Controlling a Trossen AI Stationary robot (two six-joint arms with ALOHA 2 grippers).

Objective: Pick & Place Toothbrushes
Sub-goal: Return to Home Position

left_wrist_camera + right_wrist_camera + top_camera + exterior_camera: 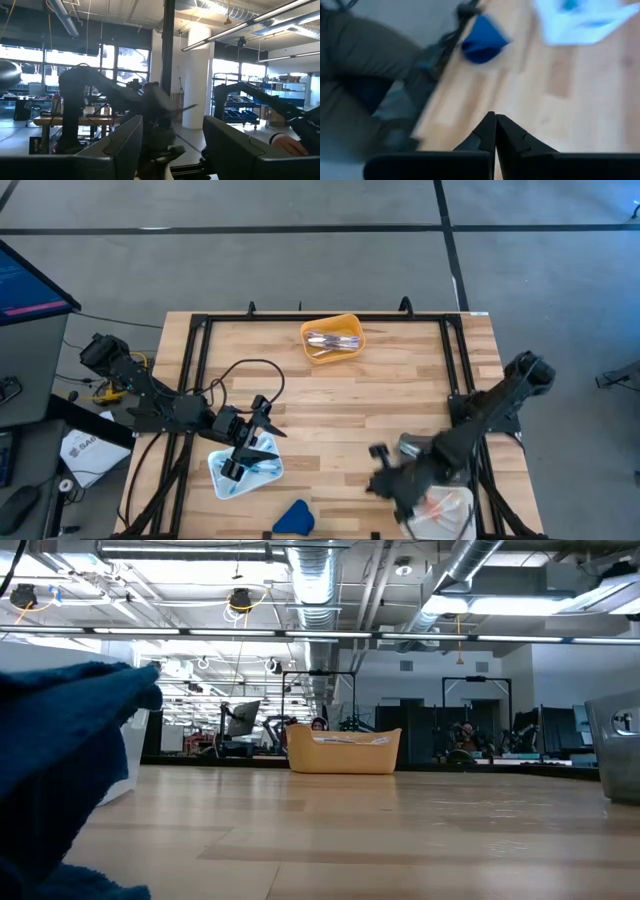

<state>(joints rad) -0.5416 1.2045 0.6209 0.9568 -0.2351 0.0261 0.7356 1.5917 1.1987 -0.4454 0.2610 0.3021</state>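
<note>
Bins on the surface (380, 400) hold the toothbrushes (333, 340), apparently sorted by colour: yellow bin (335, 359) far centre, left white bin (222, 472) near left, right white bin (460, 518) near right, a grey bin beside it. Left end effector (258, 442) hovers wide above the left bin. Right end effector (494, 120), pinched together and empty, hangs beside the right bin, so sorting looks finished.

You're over a grey concrete floor (300, 250) crossed by dark lines. Pale wood-plank tabletop (350, 400), black frame round it. Lit monitor (25, 285) off its left side. Overhead: bare silver ducts (320, 580), strip lights (500, 605). Beyond: bright tall windows (125, 62), white column (197, 75), shelving (235, 107) with blue bins.
</note>
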